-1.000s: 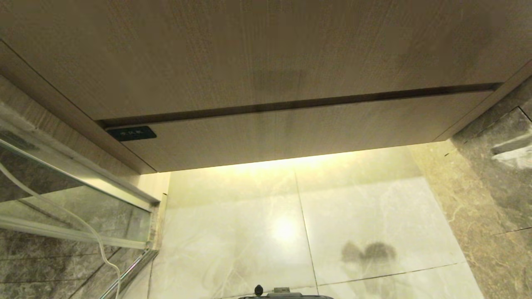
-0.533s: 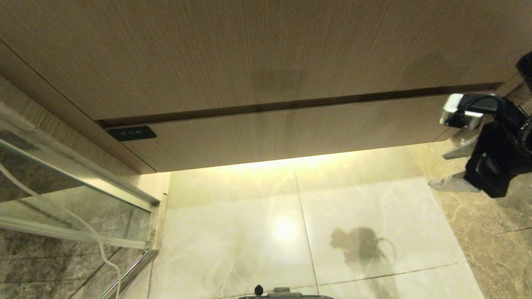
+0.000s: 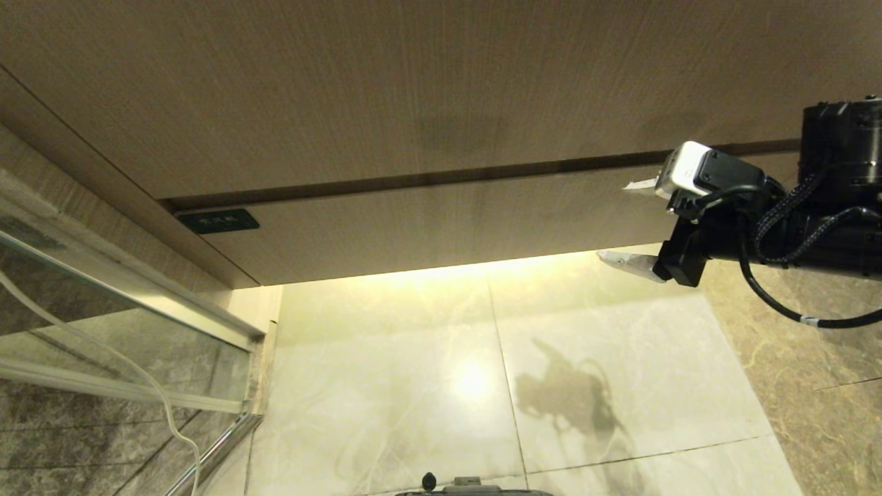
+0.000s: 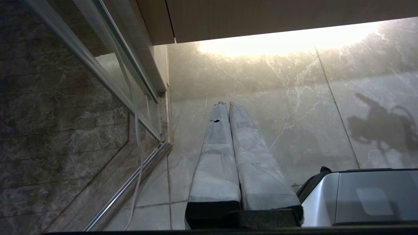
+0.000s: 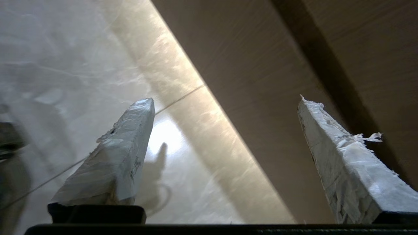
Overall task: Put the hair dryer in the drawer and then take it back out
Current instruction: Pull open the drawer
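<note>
Head view: drawer [image 3: 448, 224] with small dark label [image 3: 218, 221], writing seemingly illegible.

I see drawer [image 3: 468, 224] shut, flush under taller wood panel, dark gap line along its top edge. Front wide, shallow, light beige wood-grain, no handle. Small dark label at drawer's 9 o'clock end, upper corner. Front runs slightly uphill toward 3 o'clock in my head view. Lit strip of floor just below its bottom edge. Same front [image 5: 261, 98] visible from right wrist view. Hair dryer nowhere in my views.
</note>
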